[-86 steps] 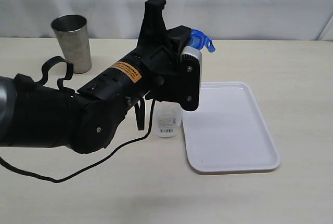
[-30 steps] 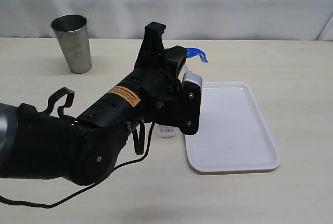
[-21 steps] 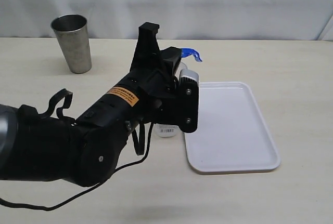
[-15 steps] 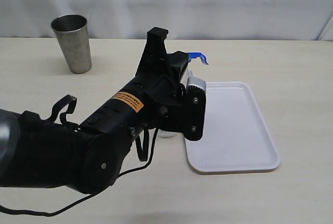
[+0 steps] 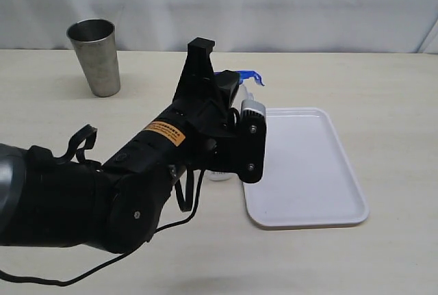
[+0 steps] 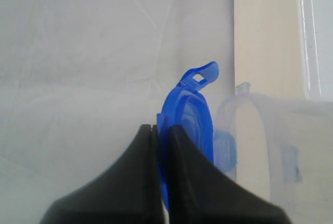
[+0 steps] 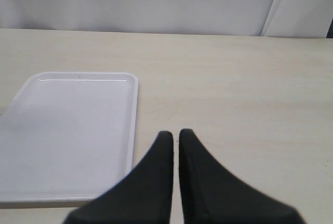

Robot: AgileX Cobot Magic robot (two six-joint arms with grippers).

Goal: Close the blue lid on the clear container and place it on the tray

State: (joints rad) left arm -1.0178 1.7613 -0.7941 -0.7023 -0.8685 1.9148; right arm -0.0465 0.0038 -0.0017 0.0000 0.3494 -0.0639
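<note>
Now L fingers (image 6: 130,182) clamped on blue lid (image 6: 190,115) (edge-on, flap pointing right) beside clear container (image 6: 260,146); R fingers (image 7: 156,182) together.

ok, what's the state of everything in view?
Bright blue plastic lid: gripped edge-on, not seated.
Tall clear plastic container: upright, mouth open.
Flat white plastic tray: bare.
Grey metal cup: upright, standing apart.
Left tool: shut on lid.
Right tool: shut, holding nothing.
</note>
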